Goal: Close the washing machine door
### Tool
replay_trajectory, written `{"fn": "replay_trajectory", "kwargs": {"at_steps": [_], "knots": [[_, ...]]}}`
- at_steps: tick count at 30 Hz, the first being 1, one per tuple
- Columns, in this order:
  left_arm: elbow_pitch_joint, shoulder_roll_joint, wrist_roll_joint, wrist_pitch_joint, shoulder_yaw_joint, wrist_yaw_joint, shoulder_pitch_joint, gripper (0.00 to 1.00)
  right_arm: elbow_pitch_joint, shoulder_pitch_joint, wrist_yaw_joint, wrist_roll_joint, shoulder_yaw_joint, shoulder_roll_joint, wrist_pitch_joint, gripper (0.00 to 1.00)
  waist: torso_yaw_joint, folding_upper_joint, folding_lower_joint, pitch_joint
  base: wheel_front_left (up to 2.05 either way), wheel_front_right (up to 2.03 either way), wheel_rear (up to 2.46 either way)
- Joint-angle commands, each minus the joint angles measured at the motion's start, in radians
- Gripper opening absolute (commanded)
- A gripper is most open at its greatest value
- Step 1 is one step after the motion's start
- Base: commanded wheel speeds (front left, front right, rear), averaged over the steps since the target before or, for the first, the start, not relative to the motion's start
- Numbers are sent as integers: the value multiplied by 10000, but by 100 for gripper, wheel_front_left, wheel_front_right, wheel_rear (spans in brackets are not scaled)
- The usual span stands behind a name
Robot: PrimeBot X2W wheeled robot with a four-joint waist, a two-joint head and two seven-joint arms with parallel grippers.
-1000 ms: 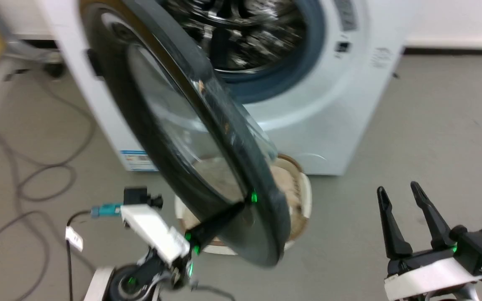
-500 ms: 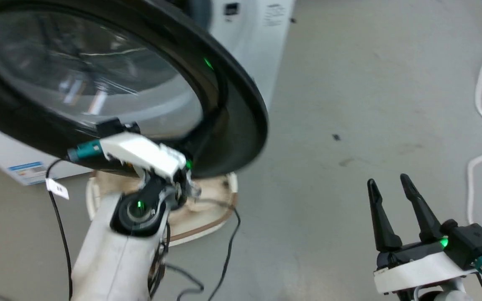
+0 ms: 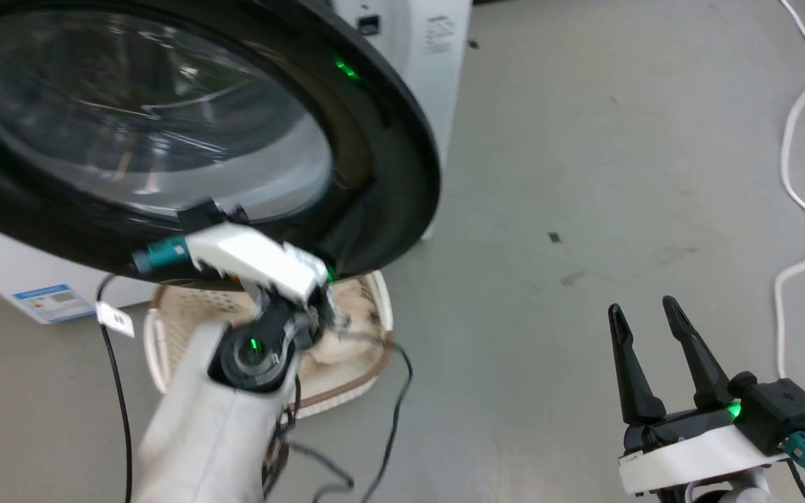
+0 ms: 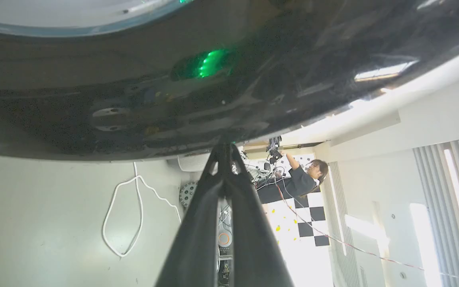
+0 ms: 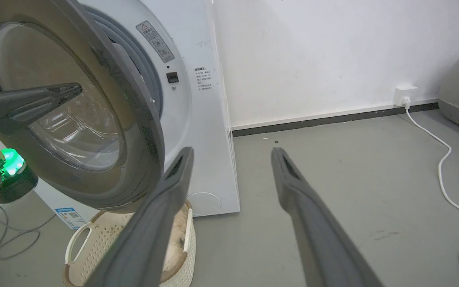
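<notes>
floor, grey: white cable (image 3: 797, 195) at right edge, running to a wall socket (image 5: 405, 93); black cable (image 3: 116, 377) at lower left. person (image 4: 301, 179) far off in the left wrist view.
washing machine (image 5: 201, 119): white, blue sticker (image 3: 53, 300) low down.
door (image 3: 388, 161): upper left of head view, black ring round a clear domed window, swung partly open, gap to the machine front.
left gripper (image 4: 223, 149): jaws together, tips against the door's black rim.
right gripper (image 3: 640, 305): lower right, jaws apart, empty, well apart from the door.
basket (image 5: 102, 239): white woven, on the floor beneath the door's lower edge; holds a plush toy (image 5: 175, 235).
</notes>
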Motion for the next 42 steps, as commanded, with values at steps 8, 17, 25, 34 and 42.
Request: {"fn": "replay_trajectory", "kwargs": {"at_steps": [8, 17, 25, 34, 42], "knots": [[-1257, 1419, 2743, -736, -1470, -258, 1829, 0, -137, 268, 8, -128, -129, -74, 67, 100, 1387, 0, 0, -1009, 0, 0, 0], [-2041, 3318, 7833, -4330, -2415, 539, 2914, 0, -322, 637, 8, -154, -248, -166, 225, 100, 2525, 0, 0, -1614, 0, 0, 0], [-3074, 3311, 9448, -4935, -1400, 1721, 4288, 100, -354, 858, 8, 8, -142, -301, 307, 100, 3129, 0, 0, -1868, 0, 0, 0], [-4299, 2758, 11496, -4942, -780, 2670, 5899, 100, -208, 1065, 8, 45, 77, -476, 482, 100, 3499, 0, 0, -1910, 0, 0, 0], [-4486, 2286, 12362, -4943, -674, 2685, 6349, 100, -207, 1061, 8, 11, 517, -730, 473, 0, 3885, 0, 0, -1736, 0, 0, 0]]}}
